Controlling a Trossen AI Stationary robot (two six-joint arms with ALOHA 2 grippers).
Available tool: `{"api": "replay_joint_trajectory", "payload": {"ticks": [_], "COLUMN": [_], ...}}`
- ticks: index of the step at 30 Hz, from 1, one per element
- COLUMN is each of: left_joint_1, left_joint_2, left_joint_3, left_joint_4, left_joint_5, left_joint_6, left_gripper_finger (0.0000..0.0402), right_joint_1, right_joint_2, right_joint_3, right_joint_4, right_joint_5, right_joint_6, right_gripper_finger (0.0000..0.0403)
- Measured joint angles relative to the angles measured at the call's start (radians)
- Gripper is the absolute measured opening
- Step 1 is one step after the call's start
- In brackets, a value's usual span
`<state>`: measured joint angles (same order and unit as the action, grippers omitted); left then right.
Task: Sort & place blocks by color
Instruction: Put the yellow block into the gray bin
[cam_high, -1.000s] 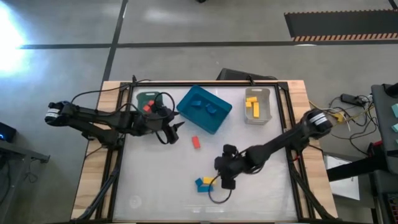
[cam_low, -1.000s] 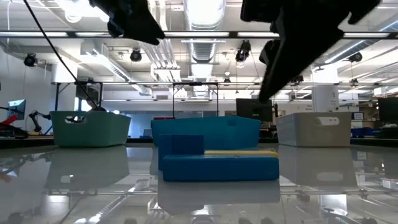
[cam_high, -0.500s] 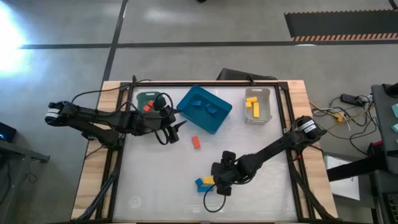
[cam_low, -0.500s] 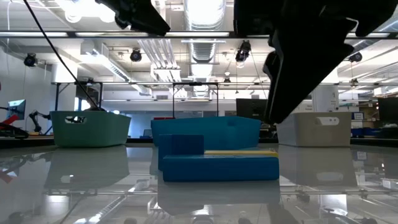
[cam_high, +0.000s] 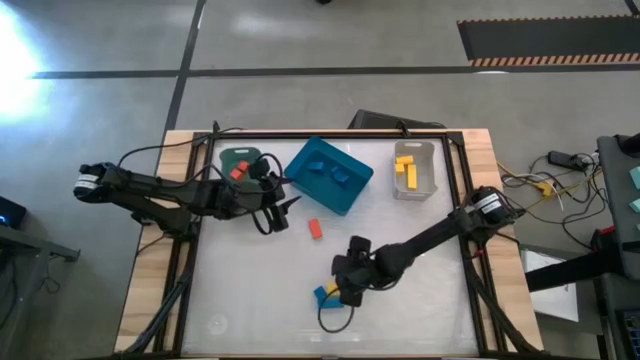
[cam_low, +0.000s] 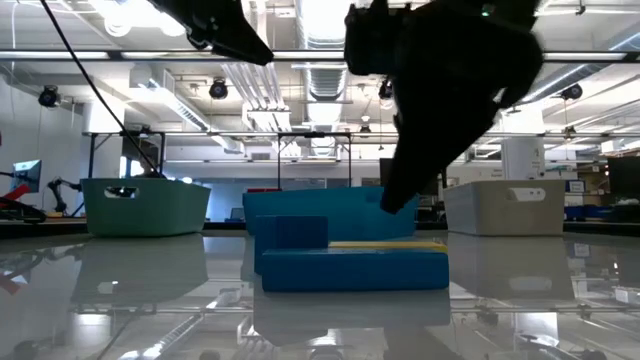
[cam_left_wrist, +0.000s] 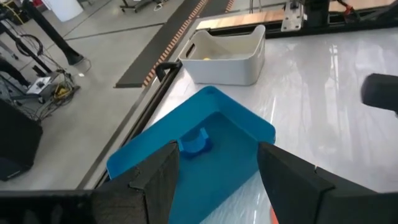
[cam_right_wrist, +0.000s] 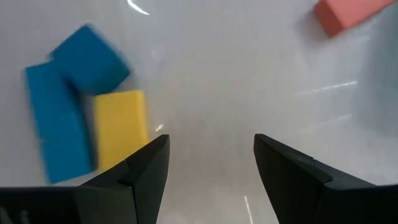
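Note:
A blue cube (cam_right_wrist: 90, 59), a blue bar (cam_right_wrist: 56, 130) and a yellow bar (cam_right_wrist: 121, 127) lie together on the table near its front (cam_high: 325, 293). My right gripper (cam_right_wrist: 211, 165) hangs open just above and to the right of them (cam_high: 345, 282), touching none. A red block (cam_high: 315, 229) lies alone at mid-table. My left gripper (cam_left_wrist: 224, 180) is open and empty, raised beside the blue bin (cam_high: 328, 175), which holds blue blocks (cam_left_wrist: 194, 142). Red blocks lie in the green bin (cam_high: 240, 162) and yellow blocks in the grey bin (cam_high: 415, 168).
The three bins stand in a row along the far side of the table. The table's raised frame (cam_high: 200, 250) runs round its edges. A cable loop (cam_high: 335, 318) hangs from my right arm near the front edge. Bare tabletop lies at the front left and right.
My right gripper has gone toward the table's left edge and down, closing on the blue and yellow blocks, staying open. The blocks and bins have kept their places.

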<state>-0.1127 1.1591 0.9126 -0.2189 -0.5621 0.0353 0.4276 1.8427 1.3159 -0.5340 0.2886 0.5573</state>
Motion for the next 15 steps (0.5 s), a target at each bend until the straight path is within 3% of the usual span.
{"api": "replay_joint_trajectory", "payload": {"ticks": [15], "left_joint_1": [0.001], "left_joint_2": [-0.001], "left_joint_3": [-0.020], "left_joint_4": [0.025], "left_joint_5": [0.000], "left_joint_6": [0.007], "left_gripper_finger": [0.0200], "right_joint_1": [-0.006], "right_joint_2": [0.009], "right_joint_3": [-0.001], "right_joint_4": [0.002], "right_joint_5": [-0.009], "right_joint_6": [-0.007], "right_gripper_finger": [0.0224]}}
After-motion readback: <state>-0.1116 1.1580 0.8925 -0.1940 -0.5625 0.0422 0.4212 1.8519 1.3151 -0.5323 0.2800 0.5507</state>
